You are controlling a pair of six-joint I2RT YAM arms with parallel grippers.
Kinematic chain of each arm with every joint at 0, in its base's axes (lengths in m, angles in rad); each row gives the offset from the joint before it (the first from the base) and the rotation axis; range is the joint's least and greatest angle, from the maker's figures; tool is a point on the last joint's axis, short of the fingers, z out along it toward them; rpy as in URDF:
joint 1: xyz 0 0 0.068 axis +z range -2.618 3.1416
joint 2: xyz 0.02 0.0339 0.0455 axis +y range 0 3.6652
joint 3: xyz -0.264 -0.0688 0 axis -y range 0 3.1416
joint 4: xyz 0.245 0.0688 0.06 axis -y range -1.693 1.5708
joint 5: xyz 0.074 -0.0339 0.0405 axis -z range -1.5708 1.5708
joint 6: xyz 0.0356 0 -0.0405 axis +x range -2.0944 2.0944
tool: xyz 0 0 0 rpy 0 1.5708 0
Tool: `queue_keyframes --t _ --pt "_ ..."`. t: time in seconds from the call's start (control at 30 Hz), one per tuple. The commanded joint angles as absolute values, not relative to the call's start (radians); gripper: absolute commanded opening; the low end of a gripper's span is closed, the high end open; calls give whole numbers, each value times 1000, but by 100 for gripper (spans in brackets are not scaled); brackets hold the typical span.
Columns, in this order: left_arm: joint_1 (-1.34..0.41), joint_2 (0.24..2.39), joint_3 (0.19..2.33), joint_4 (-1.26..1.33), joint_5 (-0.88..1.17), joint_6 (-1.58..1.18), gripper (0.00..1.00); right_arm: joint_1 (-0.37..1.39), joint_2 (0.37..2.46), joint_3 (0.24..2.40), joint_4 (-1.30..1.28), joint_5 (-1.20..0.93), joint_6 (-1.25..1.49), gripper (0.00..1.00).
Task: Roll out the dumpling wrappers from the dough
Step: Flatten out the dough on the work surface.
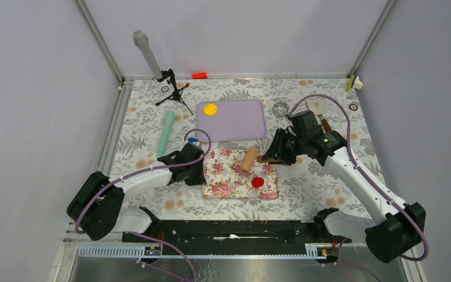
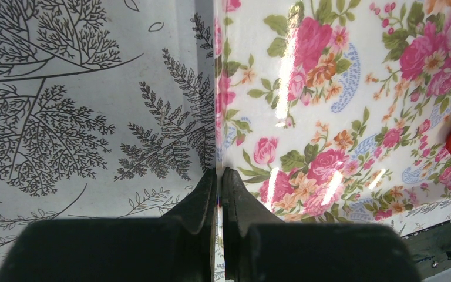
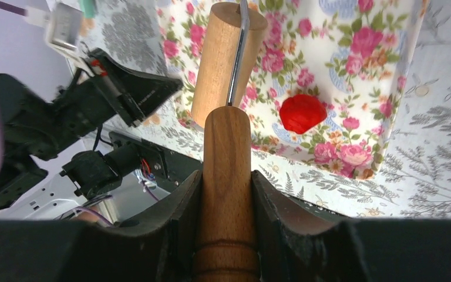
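Pre-roll, red dough not flattened yet. Clamping the roller [image 3: 214, 64] by its handle in the right fingers [image 3: 179, 217], drum over the mat's [image 1: 223, 179] far edge. Left fingers [image 2: 202, 197] pinched shut at the mat's left edge. Dough [image 1: 258, 182] balled near the front right corner. Next: drum onto it, press, roll.

There is one red dough ball [image 1: 258, 182] and one yellow wrapper [image 1: 210, 109]. There are also one floral mat [image 1: 226, 176], one lilac board [image 1: 241, 120], one wooden roller [image 1: 249, 159] and one green stick [image 1: 166, 134].
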State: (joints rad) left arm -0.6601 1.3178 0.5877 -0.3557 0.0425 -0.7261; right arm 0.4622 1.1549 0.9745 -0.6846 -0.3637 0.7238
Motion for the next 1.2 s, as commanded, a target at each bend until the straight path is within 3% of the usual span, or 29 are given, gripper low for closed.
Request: queue_keyframes --t 0.0,0.37,0.63,1.17 --pt "-673 1336 575 -424 34 -701 0 477 1084 1108 -803 -246 649 0" --pt "-673 1321 569 -428 9 -703 0 477 936 1010 -1090 -80 630 0" --pt "-673 1318 563 -421 16 -697 0 485 992 941 -914 -190 671 0" --pt "-673 1332 565 -400 54 -678 0 582 1203 1028 -691 -266 679 0"
